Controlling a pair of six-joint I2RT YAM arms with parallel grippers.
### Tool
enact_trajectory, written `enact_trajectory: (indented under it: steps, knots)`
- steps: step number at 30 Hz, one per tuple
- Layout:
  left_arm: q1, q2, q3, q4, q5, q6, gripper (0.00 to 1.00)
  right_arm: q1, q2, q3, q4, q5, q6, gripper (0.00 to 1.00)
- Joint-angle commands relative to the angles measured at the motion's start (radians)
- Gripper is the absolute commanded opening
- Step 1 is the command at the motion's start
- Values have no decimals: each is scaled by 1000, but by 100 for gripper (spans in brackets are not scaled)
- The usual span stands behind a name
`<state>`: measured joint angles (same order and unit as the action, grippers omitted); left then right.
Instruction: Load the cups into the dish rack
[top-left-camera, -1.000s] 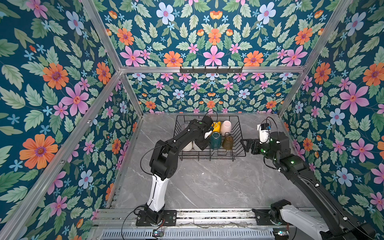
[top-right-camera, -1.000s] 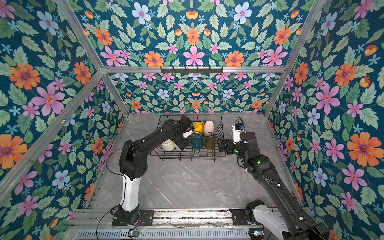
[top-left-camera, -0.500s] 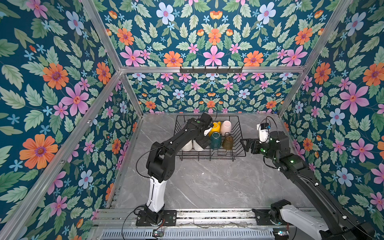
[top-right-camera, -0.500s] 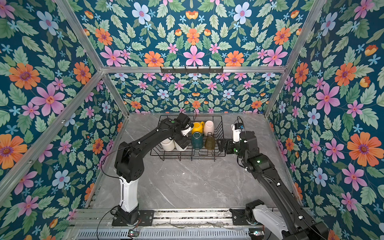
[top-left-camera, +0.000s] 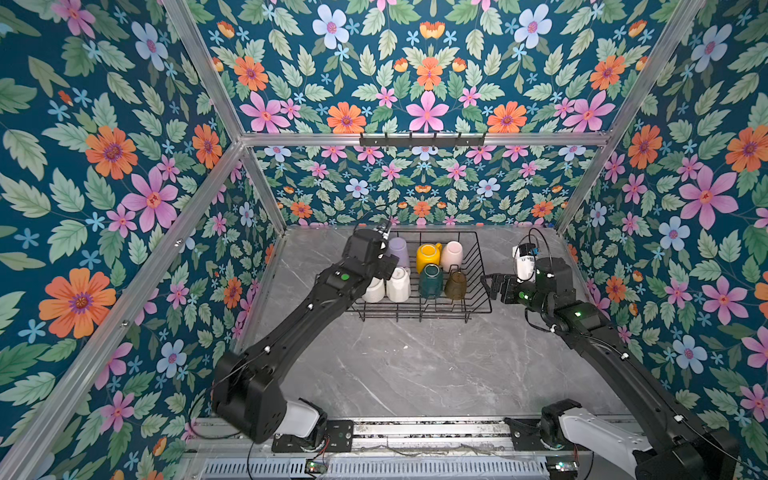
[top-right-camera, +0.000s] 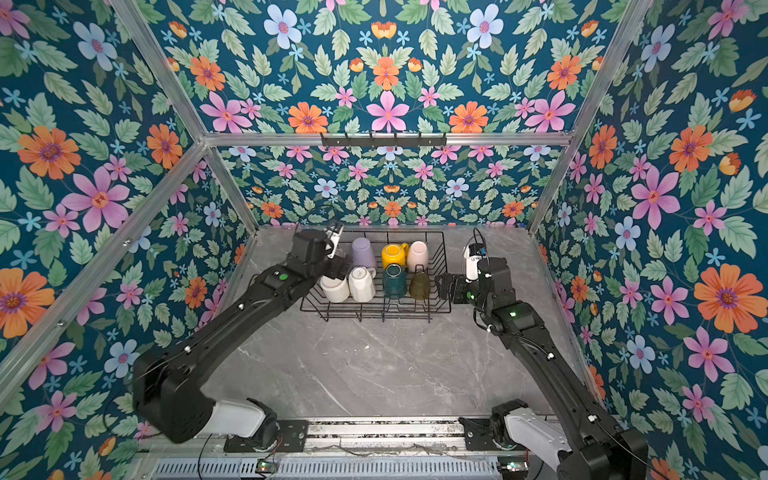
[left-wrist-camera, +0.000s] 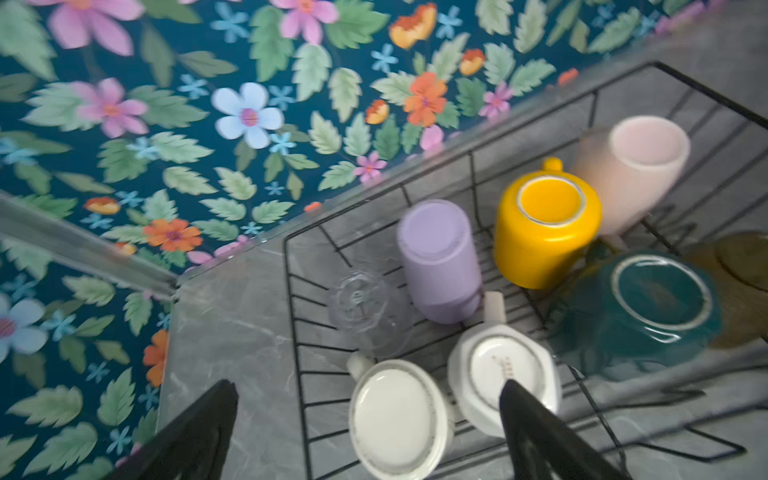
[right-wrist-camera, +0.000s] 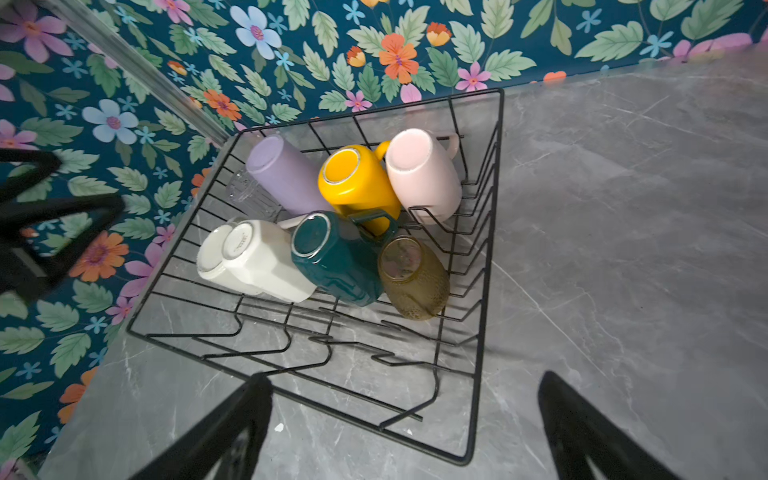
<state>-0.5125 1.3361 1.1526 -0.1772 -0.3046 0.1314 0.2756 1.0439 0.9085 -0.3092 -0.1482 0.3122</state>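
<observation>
The black wire dish rack (top-left-camera: 419, 311) stands at the back of the table. Upside down inside it are the lilac tumbler (top-left-camera: 397, 250), yellow mug (top-left-camera: 428, 257), cream cup (top-left-camera: 451, 254), two white mugs (top-left-camera: 398, 286), dark green mug (top-left-camera: 431, 281) and olive-amber glass (top-left-camera: 456, 285). The clear glass (left-wrist-camera: 365, 311) sits beside the tumbler. My left gripper (left-wrist-camera: 369, 386) hovers open and empty above the white mugs (left-wrist-camera: 399, 419) at the rack's left end. Outside the rack's right side, my right gripper (top-left-camera: 494, 286) is open and empty.
Floral walls with aluminium posts (top-left-camera: 266, 195) close in behind and beside the rack. A black hook rail (top-left-camera: 422, 140) hangs on the back wall. Grey marble tabletop (top-left-camera: 415, 365) stretches in front of the rack, between the two arm bases.
My left gripper has opened wider and lifted back out of the rack toward its far left corner, holding nothing. The right arm has moved only slightly.
</observation>
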Motion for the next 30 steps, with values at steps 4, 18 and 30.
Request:
enact_trajectory:
  steps: [4,18,30]
  knots:
    - [163,-228,-406,455,-100,-133,100,-87,-10,-121,90,147,15,99]
    - [426,-145,-982,1098,-77,-214,99,-154,65,-528,693,516,-173,99]
    - [443,63,-916,1278,-13,-112,99,-231,358,-610,1205,365,-267,99]
